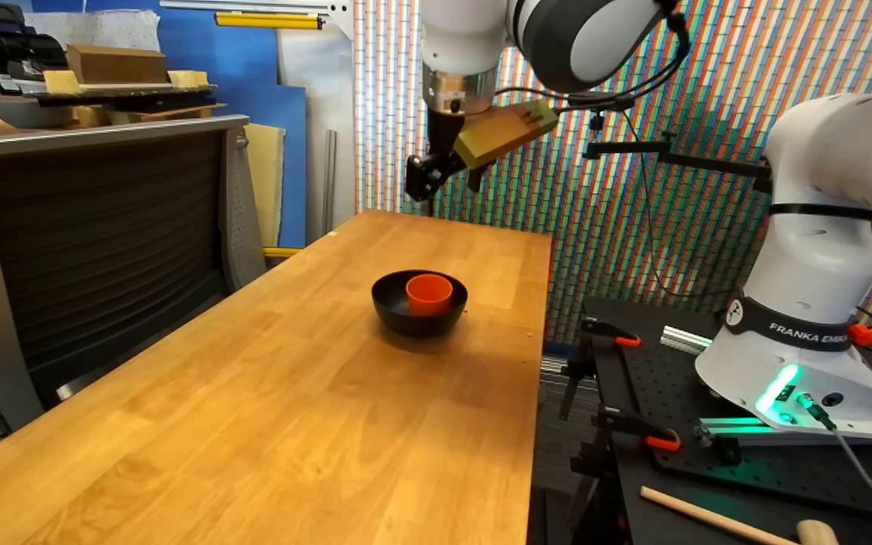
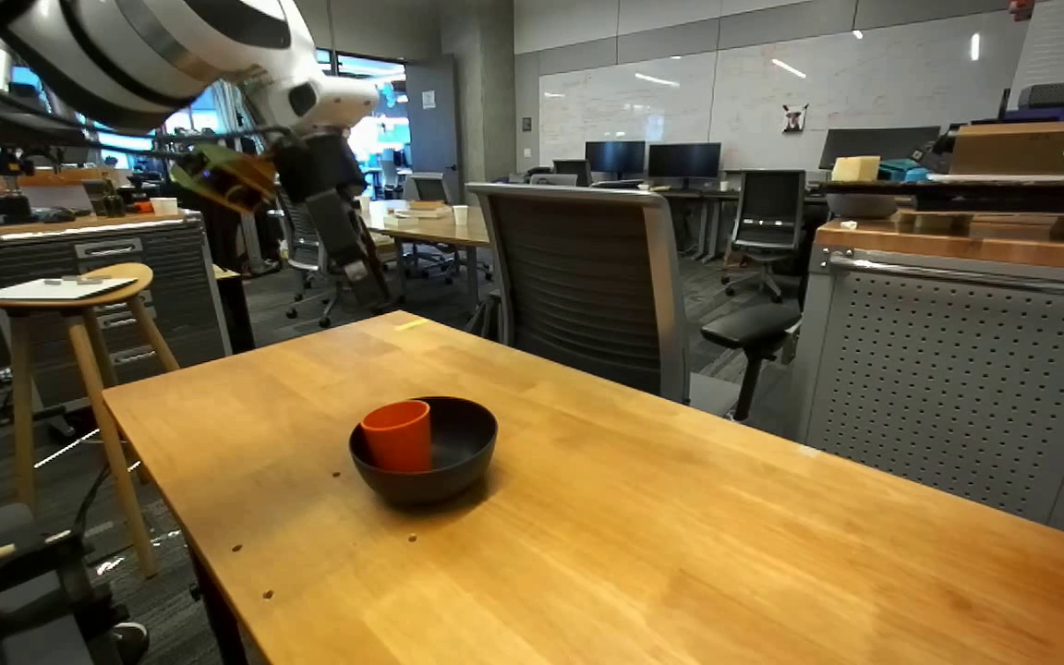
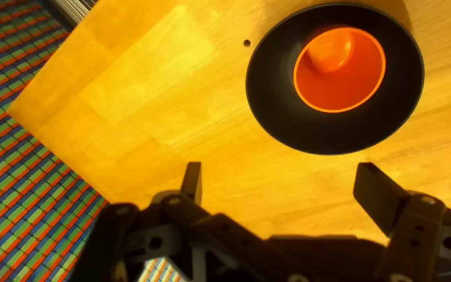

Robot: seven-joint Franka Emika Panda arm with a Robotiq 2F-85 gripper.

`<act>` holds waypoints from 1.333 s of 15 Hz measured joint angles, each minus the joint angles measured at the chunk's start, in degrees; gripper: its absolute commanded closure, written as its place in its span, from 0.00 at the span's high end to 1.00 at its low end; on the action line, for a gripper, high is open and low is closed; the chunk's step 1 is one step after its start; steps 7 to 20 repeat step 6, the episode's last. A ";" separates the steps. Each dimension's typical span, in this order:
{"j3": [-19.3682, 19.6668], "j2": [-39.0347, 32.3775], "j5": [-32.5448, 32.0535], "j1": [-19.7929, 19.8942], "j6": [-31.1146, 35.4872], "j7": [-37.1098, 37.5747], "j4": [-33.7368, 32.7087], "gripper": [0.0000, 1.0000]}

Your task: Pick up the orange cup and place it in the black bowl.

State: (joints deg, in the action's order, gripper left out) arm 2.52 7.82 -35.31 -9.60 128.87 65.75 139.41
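The orange cup (image 1: 428,295) is inside the black bowl (image 1: 394,316), off its centre, mouth up and leaning slightly. The cup (image 2: 399,441) and bowl (image 2: 465,454) also show together in an exterior view. In the wrist view the cup (image 3: 339,74) lies within the rim of the bowl (image 3: 327,135) at the upper right. My gripper (image 3: 280,168) is open, with nothing between its fingers. In both exterior views the gripper (image 1: 443,182) (image 2: 368,277) hangs above the table's far end, higher than the bowl and apart from it.
The bowl stands on a wooden table (image 1: 315,424). A chair (image 2: 587,286) is beside the table's long edge. The arm's base (image 1: 792,378) is on a black stand across a gap. A multicoloured striped panel (image 1: 595,212) rises behind the table's end.
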 measured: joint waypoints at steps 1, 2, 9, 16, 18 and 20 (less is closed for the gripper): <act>-0.23 3.15 2.49 -0.64 -1.93 -4.48 0.66 1.00; -0.17 5.98 5.46 -1.75 -3.31 -8.70 1.35 1.00; -3.09 15.14 17.48 -3.04 -7.74 -23.46 2.41 1.00; -3.09 15.14 17.48 -3.04 -7.74 -23.46 2.41 1.00; -3.09 15.14 17.48 -3.04 -7.74 -23.46 2.41 1.00; -3.09 15.14 17.48 -3.04 -7.74 -23.46 2.41 1.00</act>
